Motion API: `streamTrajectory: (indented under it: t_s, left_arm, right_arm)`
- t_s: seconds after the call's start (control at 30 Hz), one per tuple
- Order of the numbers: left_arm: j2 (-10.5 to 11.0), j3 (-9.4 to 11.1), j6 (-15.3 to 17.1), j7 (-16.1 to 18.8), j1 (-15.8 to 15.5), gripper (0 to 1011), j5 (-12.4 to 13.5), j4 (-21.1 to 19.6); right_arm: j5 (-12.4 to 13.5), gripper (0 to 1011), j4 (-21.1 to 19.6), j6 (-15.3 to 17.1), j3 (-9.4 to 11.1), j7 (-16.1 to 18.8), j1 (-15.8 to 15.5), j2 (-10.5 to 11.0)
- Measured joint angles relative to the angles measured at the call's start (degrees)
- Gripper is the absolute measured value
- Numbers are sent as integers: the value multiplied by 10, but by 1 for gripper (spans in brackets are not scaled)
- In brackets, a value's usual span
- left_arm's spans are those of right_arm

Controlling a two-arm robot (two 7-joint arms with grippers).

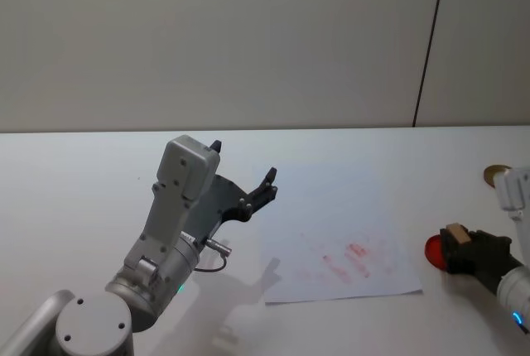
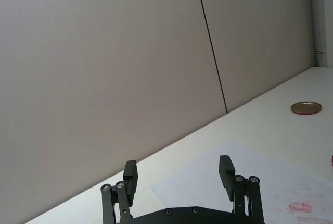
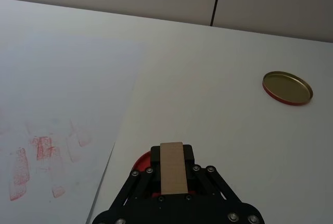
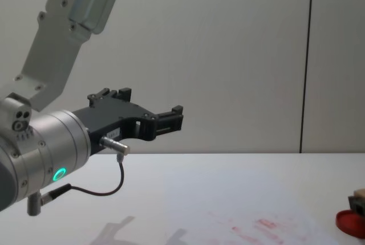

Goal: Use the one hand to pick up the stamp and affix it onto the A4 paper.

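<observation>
Right wrist view: the stamp (image 3: pixel 173 168), a light-tan wooden block with a plain smooth face, sits between the black fingers of the right gripper (image 3: pixel 173 174), whose jaws are closed narrow against its two sides. Directly beneath the stamp lies the round red ink pad (image 3: pixel 141 161), with only a red edge visible past the fingers; whether the stamp touches the pad cannot be told. In the head view, the stamp (image 1: pixel 455 235) and the right gripper (image 1: pixel 464 250) are toward the right edge of the picture, over the ink pad (image 1: pixel 434 250).

The A4 paper (image 1: pixel 331 244) lies flat on the table just to the left of the ink pad, apart from it. The sheet carries faint red stamp prints (image 1: pixel 352 255) grouped toward its near right portion. In the right wrist view, the same prints (image 3: pixel 41 153) appear on the paper (image 3: pixel 57 99).

A shallow round gold-coloured lid (image 3: pixel 287 87) with a red rim rests on the table beyond the right gripper, well apart from the paper.

The left gripper (image 1: pixel 246 175) hangs raised above the table to the left of the paper, holding nothing. Its jaws stand wide apart, as the left wrist view confirms (image 2: pixel 178 174).
</observation>
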Motion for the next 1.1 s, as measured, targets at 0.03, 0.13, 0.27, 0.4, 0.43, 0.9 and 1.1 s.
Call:
streamTrajectory:
  t_s: [0.03, 0.13, 0.27, 0.4, 0.43, 0.9, 1.1]
  left_arm:
    - [0, 0, 0, 0, 0, 993, 0, 0]
    - [0, 0, 0, 0, 0, 993, 0, 0]
    - [0, 0, 0, 0, 0, 993, 0, 0]
    - [0, 0, 0, 0, 0, 993, 0, 0]
    - [0, 0, 0, 0, 0, 993, 0, 0]
    - [0, 0, 0, 0, 0, 993, 0, 0]
    - [0, 0, 0, 0, 0, 993, 0, 0]
  right_arm:
    - [0, 220, 1, -1, 0, 0, 0, 0]
    - [0, 220, 5, -9, 1, 1, -1, 0]
    - [-3, 301, 10, -19, 1, 4, -1, 0]
    - [-6, 423, 13, -29, 1, 6, -1, 0]
    - [-7, 481, 13, -34, 1, 7, -1, 0]
    - [-18, 909, -22, -78, 6, 4, -12, 6]
    - [-27, 1001, -58, -103, 11, -5, -29, 16]
